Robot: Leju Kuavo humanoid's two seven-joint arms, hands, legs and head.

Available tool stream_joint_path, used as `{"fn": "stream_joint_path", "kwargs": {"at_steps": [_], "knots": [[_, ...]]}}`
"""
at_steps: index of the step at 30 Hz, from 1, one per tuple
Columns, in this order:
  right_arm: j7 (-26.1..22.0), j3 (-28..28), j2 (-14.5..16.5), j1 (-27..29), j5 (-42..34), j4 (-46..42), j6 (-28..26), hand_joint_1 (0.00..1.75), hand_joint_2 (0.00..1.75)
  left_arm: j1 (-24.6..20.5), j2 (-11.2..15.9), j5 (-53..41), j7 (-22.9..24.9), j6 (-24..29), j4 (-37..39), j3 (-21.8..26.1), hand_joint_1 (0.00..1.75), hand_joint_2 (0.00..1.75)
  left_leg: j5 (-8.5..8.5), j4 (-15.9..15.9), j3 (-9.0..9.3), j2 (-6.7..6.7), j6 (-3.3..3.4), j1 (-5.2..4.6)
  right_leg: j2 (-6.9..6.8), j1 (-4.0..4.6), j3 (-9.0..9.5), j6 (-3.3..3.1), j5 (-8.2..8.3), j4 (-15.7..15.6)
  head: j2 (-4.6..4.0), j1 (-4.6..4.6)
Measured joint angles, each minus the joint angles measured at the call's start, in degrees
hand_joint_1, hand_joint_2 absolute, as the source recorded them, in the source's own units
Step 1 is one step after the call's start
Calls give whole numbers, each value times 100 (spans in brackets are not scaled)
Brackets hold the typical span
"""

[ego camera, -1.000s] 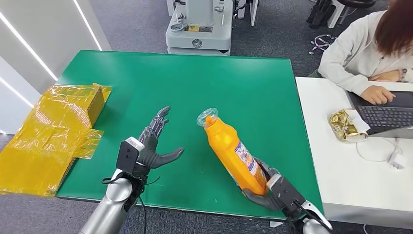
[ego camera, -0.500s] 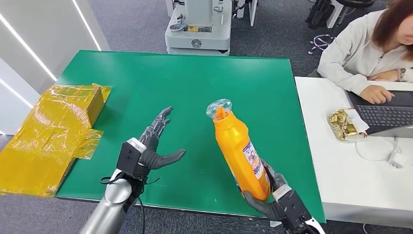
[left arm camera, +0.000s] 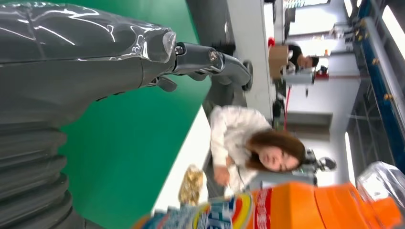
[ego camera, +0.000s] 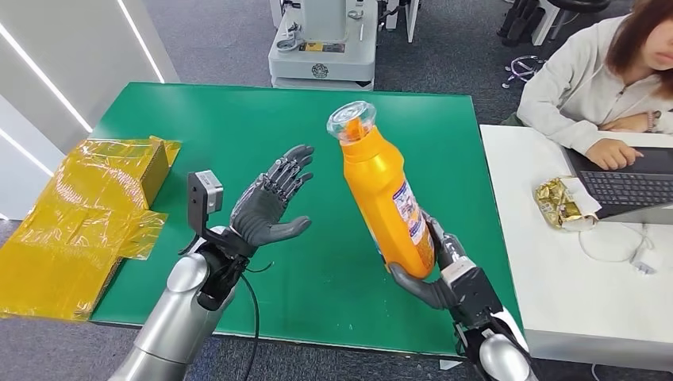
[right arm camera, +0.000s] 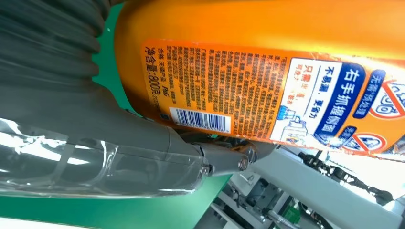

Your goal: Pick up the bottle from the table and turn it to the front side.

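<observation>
An orange bottle with a printed label and a clear film over its cap is lifted off the green table, nearly upright, cap tilted away. My right hand grips it around its base. The right wrist view shows the bottle close up, its barcode and back label facing the camera, and a finger of my right hand under it. My left hand is raised beside the bottle, palm toward it, fingers spread, holding nothing. In the left wrist view the bottle shows along the bottom edge.
A yellow film-wrapped box lies at the table's left edge. A white side table stands to the right with a gold wrapper and a laptop; a person sits there. A grey machine base stands beyond the table.
My right hand has raised the bottle higher and brought it more upright. My left hand has risen higher.
</observation>
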Motion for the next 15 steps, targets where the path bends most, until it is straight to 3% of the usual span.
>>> {"fn": "stream_joint_path", "kwargs": {"at_steps": [9, 15], "knots": [[-159, 90, -73, -499, -258, 613, 28, 172, 175, -420, 382, 1857, 532, -958, 490, -4, 0, 175, 0, 0, 2, 1, 0, 0, 1, 0, -1, 0, 0, 1, 0, -1], [-281, 134, -348, -476, -457, 776, -33, 172, 175, -532, 638, 2523, 702, -1044, 645, -5, 0, 175, -1, 0, 0, 0, 0, 0, 1, 0, -2, 0, -1, 0, 0, 0]]}}
